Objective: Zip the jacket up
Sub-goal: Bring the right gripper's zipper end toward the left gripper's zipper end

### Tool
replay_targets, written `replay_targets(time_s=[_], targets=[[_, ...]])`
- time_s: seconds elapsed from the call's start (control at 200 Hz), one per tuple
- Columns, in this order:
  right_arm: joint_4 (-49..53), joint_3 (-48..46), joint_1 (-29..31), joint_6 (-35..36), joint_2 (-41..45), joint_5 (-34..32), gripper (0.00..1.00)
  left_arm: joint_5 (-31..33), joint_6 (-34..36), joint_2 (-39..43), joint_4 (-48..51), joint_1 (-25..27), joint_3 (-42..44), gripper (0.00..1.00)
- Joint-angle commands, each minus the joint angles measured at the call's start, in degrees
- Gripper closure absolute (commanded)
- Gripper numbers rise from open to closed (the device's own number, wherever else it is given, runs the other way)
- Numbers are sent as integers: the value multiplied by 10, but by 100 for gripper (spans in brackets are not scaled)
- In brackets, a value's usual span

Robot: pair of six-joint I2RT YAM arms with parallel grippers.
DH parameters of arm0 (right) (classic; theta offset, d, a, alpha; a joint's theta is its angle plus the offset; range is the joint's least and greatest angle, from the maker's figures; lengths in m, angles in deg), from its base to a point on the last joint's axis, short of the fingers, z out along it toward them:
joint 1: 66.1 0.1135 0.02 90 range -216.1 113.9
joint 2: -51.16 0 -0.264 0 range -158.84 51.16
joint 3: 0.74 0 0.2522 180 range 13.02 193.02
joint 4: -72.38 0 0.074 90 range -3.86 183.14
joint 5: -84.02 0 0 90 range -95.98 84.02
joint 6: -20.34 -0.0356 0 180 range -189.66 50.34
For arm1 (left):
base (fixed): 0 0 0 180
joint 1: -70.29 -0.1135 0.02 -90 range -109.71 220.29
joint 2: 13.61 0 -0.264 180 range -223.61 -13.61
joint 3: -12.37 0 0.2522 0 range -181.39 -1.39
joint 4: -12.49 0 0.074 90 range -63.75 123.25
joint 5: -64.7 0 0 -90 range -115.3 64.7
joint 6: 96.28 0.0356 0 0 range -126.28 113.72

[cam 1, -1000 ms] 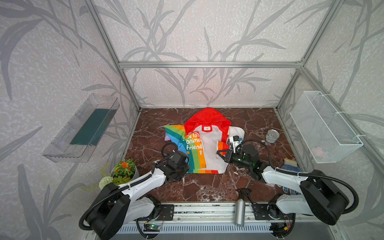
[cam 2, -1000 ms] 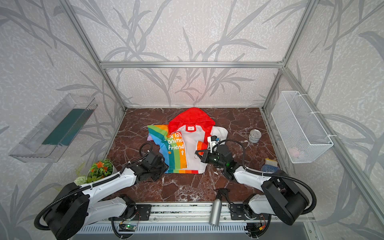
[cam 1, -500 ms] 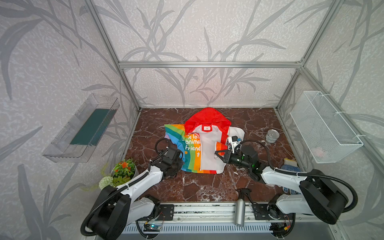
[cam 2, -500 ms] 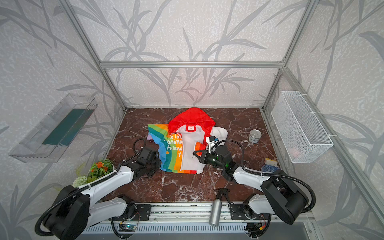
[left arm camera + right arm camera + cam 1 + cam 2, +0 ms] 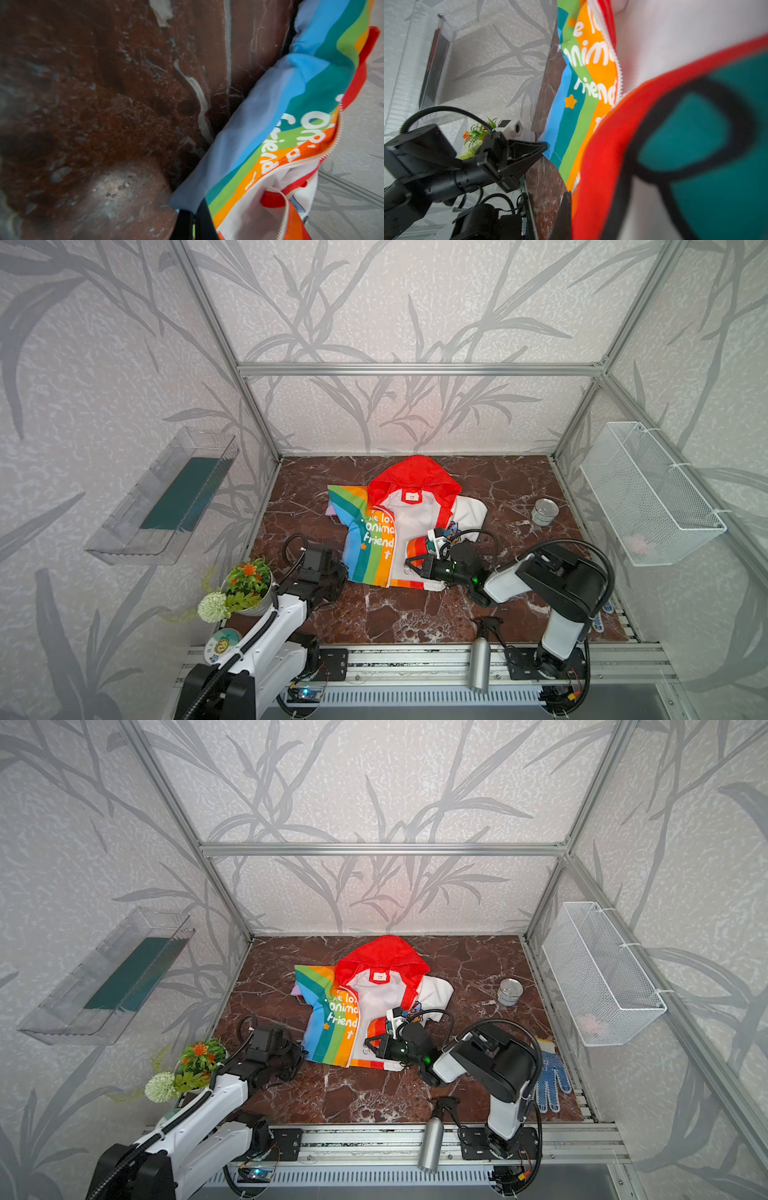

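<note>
light: bright, even | top views: sharp, edges bowed | wrist views: close parts blurred

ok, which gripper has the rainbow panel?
The left gripper: it pinches the blue bottom corner of the jacket's rainbow panel. The right gripper seems to grip the other, red-trimmed front edge.

Small red-hooded jacket [image 5: 411, 518], rainbow and white panels, lying flat, front open, zipper apparently undone.

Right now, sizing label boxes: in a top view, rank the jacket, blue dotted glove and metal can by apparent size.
1. jacket, clearly largest
2. blue dotted glove, partly hidden, next
3. metal can, smallest
</note>
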Motion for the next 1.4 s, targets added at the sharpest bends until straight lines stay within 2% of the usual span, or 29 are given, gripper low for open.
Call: replay_targets(time_s=[0.0,0.13,0.275,0.34,0.445,0.5,0.525,0.625,0.8,0.935,1.065,1.18,1.395], targets=[[-116,22,4,-39,-54,-14,100,-48,-27,27,5,-11,-36,100],[-104,33,4,-32,-69,-29,100,-67,-44,39,6,-22,-40,100],[-82,34,7,-23,-56,-37,100,-113,-136,54,-112,-52,17,100],[-68,33,10,-17,-47,-39,100,-145,-156,54,-150,-84,22,100],[-45,41,16,-12,-46,-42,100,-148,-54,48,-23,-125,-56,100],[-44,47,18,-13,-51,-43,100,-158,-30,35,-10,-138,-71,79],[-46,49,18,-13,-53,-43,100,-161,-23,30,-5,-141,-76,73],[-55,53,20,-16,-59,-47,100,-150,14,22,38,-142,-88,62],[-60,58,21,-20,-61,-45,100,-173,1,44,35,-141,-48,52],[-62,63,21,-20,-63,-34,100,-174,-1,86,60,-133,-16,49],[-103,58,21,-39,-79,-34,100,-186,-46,117,14,-128,48,49],[-128,55,22,-53,-88,-31,100,-173,-20,127,41,-123,43,48],[-68,44,25,-22,-42,-42,100,-170,21,86,21,-117,53,48]])
